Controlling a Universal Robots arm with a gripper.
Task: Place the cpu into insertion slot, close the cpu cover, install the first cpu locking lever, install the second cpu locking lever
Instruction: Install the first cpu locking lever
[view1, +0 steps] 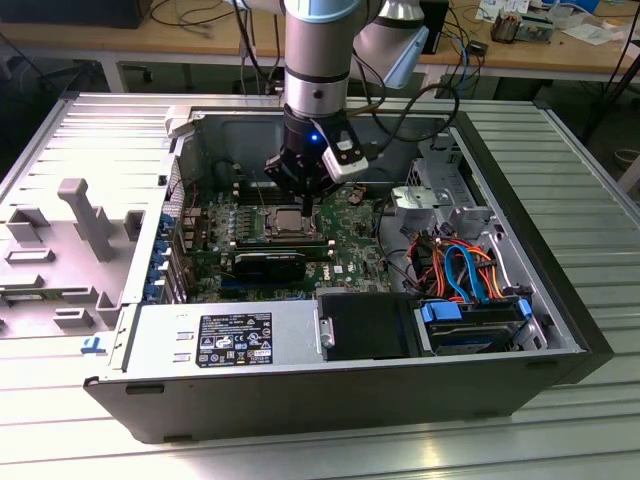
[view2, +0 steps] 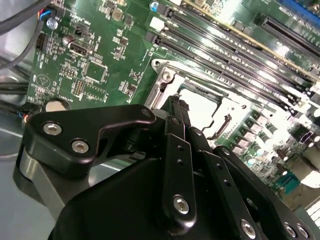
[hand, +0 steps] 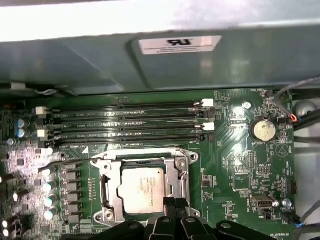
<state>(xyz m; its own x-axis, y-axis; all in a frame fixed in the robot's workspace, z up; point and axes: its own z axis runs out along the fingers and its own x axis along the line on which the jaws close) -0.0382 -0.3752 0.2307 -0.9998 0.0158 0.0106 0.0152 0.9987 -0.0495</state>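
The cpu (hand: 142, 189), a dull silvery square, lies in the insertion slot (hand: 145, 152) on the green board. The cpu cover (hand: 107, 187) lies flat around it as a silver frame. A thin wire locking lever (hand: 60, 163) sticks out sideways from one corner of the socket. My gripper (hand: 173, 202) hangs just over the socket's edge with its black fingertips pressed together and nothing visible between them. In the second wrist view the gripper (view2: 177, 102) points at the frame (view2: 165, 80) beside the glaring chip top (view2: 200, 107). In the exterior view the gripper (view1: 303, 203) stands right above the cpu (view1: 289, 219).
Long black memory slots (hand: 125, 122) run beside the socket, and a coin battery (hand: 263, 130) sits further along. The open case holds a power supply (view1: 225, 340), a black block (view1: 270, 263) near the socket, and bundled orange and blue cables (view1: 460, 265). A grey panel (view1: 70, 230) lies at the exterior view's left.
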